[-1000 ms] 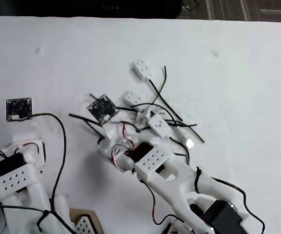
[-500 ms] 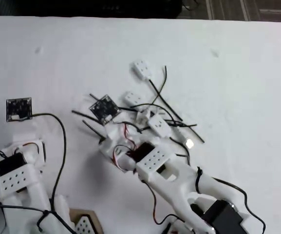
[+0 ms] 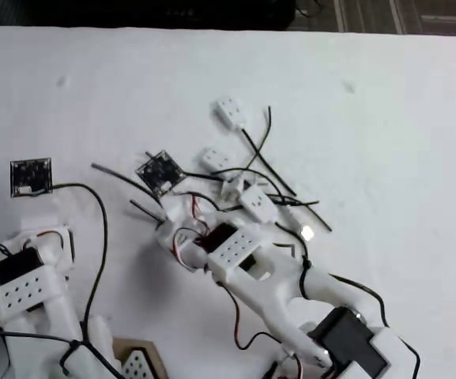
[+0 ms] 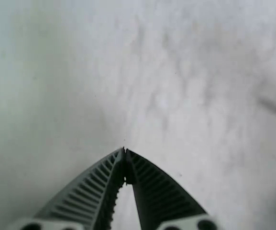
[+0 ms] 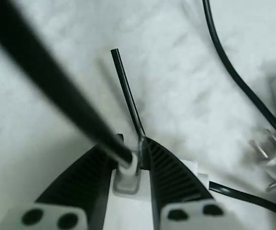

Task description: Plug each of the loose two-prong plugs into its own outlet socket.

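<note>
My right gripper point(image 5: 130, 143) is shut on a small white plug point(image 5: 126, 178), whose thick black cord point(image 5: 47, 81) runs away from the fingers. In the high view this gripper point(image 3: 164, 223) sits left of a tangle of white plugs and outlet blocks point(image 3: 257, 202), and the held cord's free end point(image 3: 95, 167) points to the left. Another white block point(image 3: 230, 112) lies farther back, and one more point(image 3: 215, 159) is near the tangle. Loose plugs with bare metal prongs point(image 5: 266, 143) lie close beside my right gripper. My left gripper point(image 4: 124, 153) is shut on nothing above bare table.
Several black cords point(image 3: 271, 178) cross the white table point(image 3: 386, 118) around the plug pile. A second thin cord end point(image 5: 125, 88) lies just ahead of my right fingers. The left arm point(image 3: 26, 284) stands at the near left, with a brown piece point(image 3: 137, 359) beside its base.
My right arm has shifted left and slightly back with the plug. The held cord's free end has swung farther left and back. The left arm has stayed put.
</note>
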Available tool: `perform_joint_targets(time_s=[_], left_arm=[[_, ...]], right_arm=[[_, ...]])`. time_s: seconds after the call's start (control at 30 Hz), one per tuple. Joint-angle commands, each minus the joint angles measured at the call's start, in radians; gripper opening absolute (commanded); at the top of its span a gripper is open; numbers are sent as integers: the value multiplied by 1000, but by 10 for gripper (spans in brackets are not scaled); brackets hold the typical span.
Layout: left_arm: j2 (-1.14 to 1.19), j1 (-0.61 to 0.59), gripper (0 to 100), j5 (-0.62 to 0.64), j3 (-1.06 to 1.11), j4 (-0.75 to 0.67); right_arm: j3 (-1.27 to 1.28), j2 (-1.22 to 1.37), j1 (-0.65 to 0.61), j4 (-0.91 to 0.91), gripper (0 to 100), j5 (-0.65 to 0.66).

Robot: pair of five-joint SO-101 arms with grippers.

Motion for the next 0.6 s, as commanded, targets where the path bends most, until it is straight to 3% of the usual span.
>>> perform_joint_targets(time_s=[0.0,0.23,0.57], left_arm=[[-28,-10,24,0,0,-14],[-28,-10,24,-2,0,-14],[-28,-8,24,-2,0,-14]], right_arm=[[-2,18,-5,67,16,6],[0,19,2,173,16,91],[0,27,-19,179,16,189]])
